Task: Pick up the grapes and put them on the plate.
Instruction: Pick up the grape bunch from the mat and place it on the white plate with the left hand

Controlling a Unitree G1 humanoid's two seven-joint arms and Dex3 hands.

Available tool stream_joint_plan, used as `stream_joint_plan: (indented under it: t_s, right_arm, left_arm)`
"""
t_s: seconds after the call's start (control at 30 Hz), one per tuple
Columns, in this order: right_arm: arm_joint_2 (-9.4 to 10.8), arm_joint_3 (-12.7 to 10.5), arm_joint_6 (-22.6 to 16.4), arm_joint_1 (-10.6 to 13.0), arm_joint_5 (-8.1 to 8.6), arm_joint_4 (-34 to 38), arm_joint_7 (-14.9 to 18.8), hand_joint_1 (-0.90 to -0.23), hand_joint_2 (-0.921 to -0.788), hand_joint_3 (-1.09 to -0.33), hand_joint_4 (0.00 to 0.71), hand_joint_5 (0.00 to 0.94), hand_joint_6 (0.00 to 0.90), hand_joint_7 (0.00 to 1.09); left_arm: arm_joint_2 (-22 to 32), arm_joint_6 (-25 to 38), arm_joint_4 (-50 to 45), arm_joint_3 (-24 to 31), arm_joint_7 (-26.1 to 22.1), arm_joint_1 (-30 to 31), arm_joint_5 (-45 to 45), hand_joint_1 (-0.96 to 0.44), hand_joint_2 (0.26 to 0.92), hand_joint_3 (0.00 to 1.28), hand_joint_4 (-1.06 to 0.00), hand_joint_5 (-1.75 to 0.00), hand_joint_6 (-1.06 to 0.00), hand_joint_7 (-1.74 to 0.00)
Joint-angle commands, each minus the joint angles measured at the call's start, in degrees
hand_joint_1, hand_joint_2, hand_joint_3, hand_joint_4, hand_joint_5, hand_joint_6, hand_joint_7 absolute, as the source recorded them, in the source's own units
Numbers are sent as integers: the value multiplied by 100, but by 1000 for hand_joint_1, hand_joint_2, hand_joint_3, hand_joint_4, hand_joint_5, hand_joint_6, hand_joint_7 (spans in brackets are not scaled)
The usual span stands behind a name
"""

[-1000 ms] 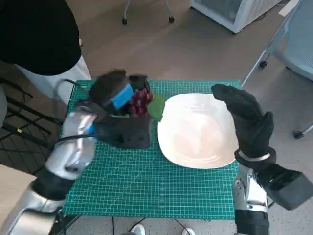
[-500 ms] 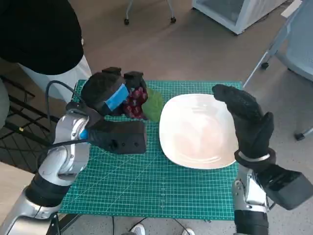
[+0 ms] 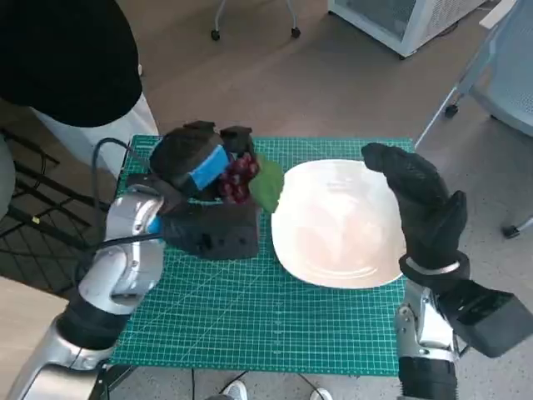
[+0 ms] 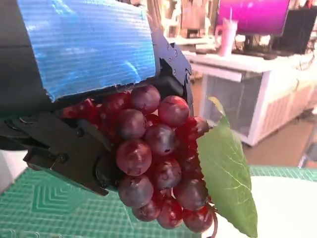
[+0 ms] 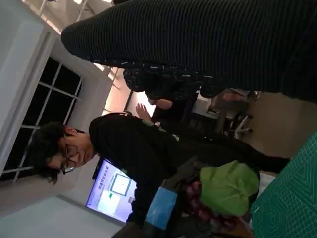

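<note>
A small table covered by a green cutting mat with a printed grid fills the middle of the head view. On the right half of the mat lies a large white oval plate, with nothing seen on it.

At the upper left of the head view a person in a black top is seen beside the table; the same person is seen at the left of the right wrist view.

The right hand in its black knitted glove is held upright at the right edge of the plate, fingers extended and together, with nothing in it.

The left hand, black with blue tape over its back, is seen in the upper left part of the mat, just left of the plate. Its fingers are closed around a bunch of dark red grapes with a green leaf, and the bunch is gripped from the side. In the left wrist view the grapes are seen hanging clear of the mat, with the leaf toward the plate's near rim. In the head view the grapes and leaf lie just beside the plate's left edge, not over its middle.
</note>
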Motion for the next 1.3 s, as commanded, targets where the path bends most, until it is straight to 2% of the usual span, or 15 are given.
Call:
stream_joint_plan:
  t_s: [0.03,0.17,0.3,0.43,0.7,0.9,1.3]
  right_arm:
    - [14,-22,23,57,9,-4,-21,-471,-921,-584,258,4,-1,567]
    - [-2,-35,23,77,16,-34,-18,-473,-921,-581,259,5,-1,567]
    - [-18,-51,28,108,32,-73,-6,-475,-921,-578,261,5,-1,567]
    - [-33,-74,32,148,48,-119,3,-475,-921,-575,262,6,0,567]
    - [-72,-129,37,263,102,-239,26,-473,-921,-569,264,6,4,564]
    - [-102,-188,-8,322,114,-257,27,-471,-921,-565,264,6,9,558]
    - [-87,-296,-210,390,-22,-214,-91,-475,-921,-561,273,4,57,479]
  left_arm:
    - [-369,-41,227,-247,-40,-434,105,2,921,169,-539,-1327,-546,-1258]
    - [-589,-247,497,-454,9,-651,112,3,921,133,-588,-1389,-608,-1069]
    - [-832,-462,903,-624,55,-930,90,4,921,127,-583,-1426,-634,-1007]
    - [-1137,-626,1434,-763,53,-1276,53,3,920,138,-555,-1450,-635,-1015]
    - [-1659,-743,2177,-928,58,-1710,-10,2,920,131,-591,-1411,-610,-1046]
    - [-1878,-908,2568,-1016,83,-1891,-28,2,921,161,-525,-1484,-609,-1044]
    - [-2158,-1022,3204,-1183,58,-2173,-7,0,921,186,-523,-1472,-550,-1115]
